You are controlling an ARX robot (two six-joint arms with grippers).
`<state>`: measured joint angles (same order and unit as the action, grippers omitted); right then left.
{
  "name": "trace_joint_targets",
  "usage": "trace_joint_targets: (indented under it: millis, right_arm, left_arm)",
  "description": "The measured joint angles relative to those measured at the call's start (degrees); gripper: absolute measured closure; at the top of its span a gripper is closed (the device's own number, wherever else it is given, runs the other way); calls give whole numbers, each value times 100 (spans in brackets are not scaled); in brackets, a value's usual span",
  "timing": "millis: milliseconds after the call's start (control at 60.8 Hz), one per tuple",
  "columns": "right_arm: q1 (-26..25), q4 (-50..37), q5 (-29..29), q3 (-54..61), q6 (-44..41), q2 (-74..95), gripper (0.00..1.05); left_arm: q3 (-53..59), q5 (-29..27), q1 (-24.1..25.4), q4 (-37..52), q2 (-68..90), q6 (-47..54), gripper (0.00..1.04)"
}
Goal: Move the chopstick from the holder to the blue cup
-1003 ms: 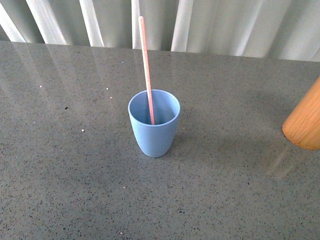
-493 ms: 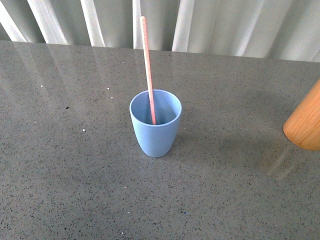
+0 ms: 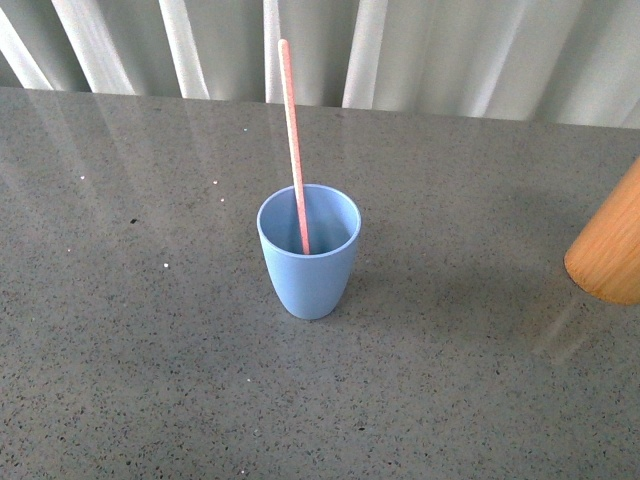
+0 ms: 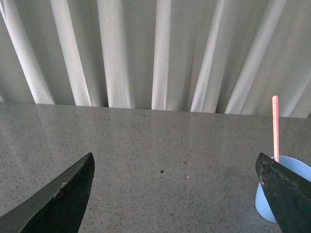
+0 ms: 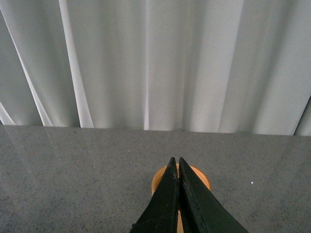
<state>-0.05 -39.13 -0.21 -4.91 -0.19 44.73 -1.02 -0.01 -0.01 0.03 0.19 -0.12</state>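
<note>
The blue cup (image 3: 309,252) stands upright mid-table with one pinkish-red chopstick (image 3: 292,140) leaning in it. The tan-orange holder (image 3: 610,248) shows at the right edge of the front view, cut off by the frame. In the left wrist view my left gripper (image 4: 175,167) is open and empty, low over the table, with the blue cup (image 4: 277,194) and chopstick (image 4: 275,127) beside one finger. In the right wrist view my right gripper (image 5: 176,160) is shut with nothing seen between its tips, in front of the holder (image 5: 199,177). Neither arm shows in the front view.
A grey speckled table (image 3: 150,300) runs back to white pleated curtains (image 3: 430,50). Nothing else stands on it in view.
The cup and chopstick shift only slightly in the picture. The chopstick stays leaning in the cup and the holder stays at the right edge.
</note>
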Motion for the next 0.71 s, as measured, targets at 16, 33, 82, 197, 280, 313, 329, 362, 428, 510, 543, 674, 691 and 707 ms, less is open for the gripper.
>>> trace_joint_targets:
  millis: [16,33,82,197,280,313,329,362,428,510,543,674,691,707]
  right_arm:
    - [0,20,0,11,0,-33,104]
    - [0,66,0,33,0,-103,104]
    - [0,181,-2,79,0,-278,104]
    - [0,424,0,173,0,-625,104]
    - [0,234,7,348,0,-706,104]
    - [0,295,9,356,-2,-761,104]
    - [0,332,11,356,0,-793,104]
    - [0,444,9,358,0,-903,104]
    - [0,669,13,358,0,-1161,104]
    - [0,999,13,358,0,-1532,104]
    - [0,1093,13,361,0,-1635,104]
    - [0,1493,17,363,0,-2041,104]
    - [0,1545,15,363,0,-2100,104]
    - [0,1598,15,363,0,-2159,104]
  left_arm:
    - [0,0,0,0,0,0,7]
    - [0,0,0,0,0,0,7]
    - [0,0,0,0,0,0,7]
    - [0,0,0,0,0,0,7]
    - [0,0,0,0,0,0,7]
    - [0,0,0,0,0,0,7]
    - [0,0,0,0,0,0,7]
    - [0,2,0,0,0,0,7]
    - [0,0,0,0,2,0,7]
    - [0,0,0,0,-2,0,7]
    - [0,0,0,0,0,0,7]
    - [0,0,0,0,0,0,7]
    - [0,0,0,0,0,0,7]
    - [0,0,0,0,0,0,7]
